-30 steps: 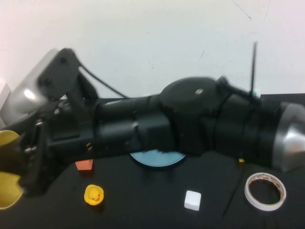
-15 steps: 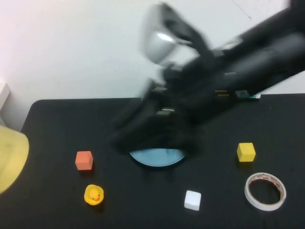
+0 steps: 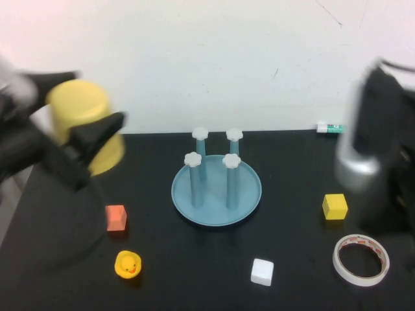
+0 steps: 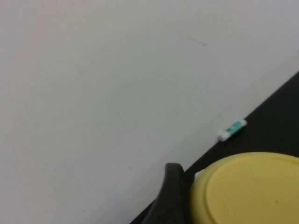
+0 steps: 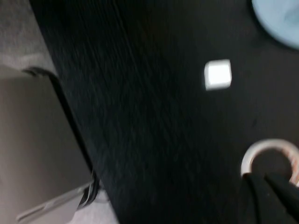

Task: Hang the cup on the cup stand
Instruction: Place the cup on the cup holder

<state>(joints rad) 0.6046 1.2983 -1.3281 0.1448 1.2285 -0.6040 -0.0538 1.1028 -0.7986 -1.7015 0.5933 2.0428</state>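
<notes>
The pale-yellow cup (image 3: 74, 107) is held in the air at the far left, bottom up and tilted, above the table's left end. My left gripper (image 3: 91, 123) is shut on it, with dark fingers (image 3: 97, 133) across its side. In the left wrist view the cup's flat base (image 4: 247, 191) fills the corner beside one finger (image 4: 170, 196). The cup stand (image 3: 246, 194), a light-blue dish with four white-capped posts, stands bare at the table's middle, to the right of the cup. My right gripper (image 5: 264, 179) is shut and empty, over the tape ring (image 5: 261, 149); its arm (image 3: 373, 149) is at the right edge.
On the black table lie an orange cube (image 3: 115, 217), a yellow rubber duck (image 3: 128, 264), a white cube (image 3: 262, 271), a yellow cube (image 3: 334, 206) and a tape ring (image 3: 361, 259). A small green-and-white tube (image 3: 329, 127) lies at the back right edge.
The right arm has swung away from in front of the camera to the right side, uncovering the stand. The left gripper has carried the cup from the lower left edge inward and toward the back.
</notes>
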